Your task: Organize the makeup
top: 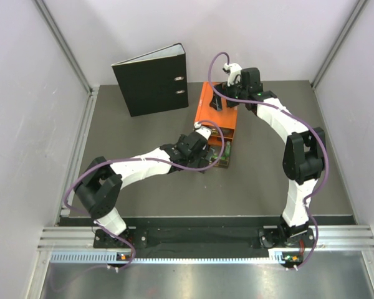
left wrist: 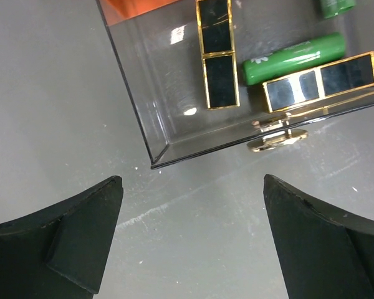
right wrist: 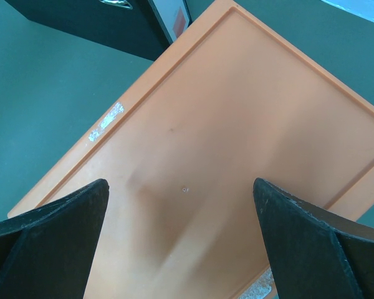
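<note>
From above, the left hand (top: 212, 157) sits at the clear drawer (top: 225, 156) on the near end of the orange box (top: 217, 115). The right hand (top: 230, 90) hovers over the far end.

Left wrist: the hand is spread wide and empty above bare counter (left wrist: 50, 93). Black-and-gold cases (left wrist: 217, 56) and a green stick (left wrist: 296, 57) lie in the drawer just ahead, one case running away from the hand and the rest crosswise.

Right wrist: the hand is wide open and empty, with only the orange lid below.

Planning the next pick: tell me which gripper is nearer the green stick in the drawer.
Left. The left gripper hovers open outside a corner of the drawer, near the green stick; the right gripper hangs open over the orange box, farther away.
</note>
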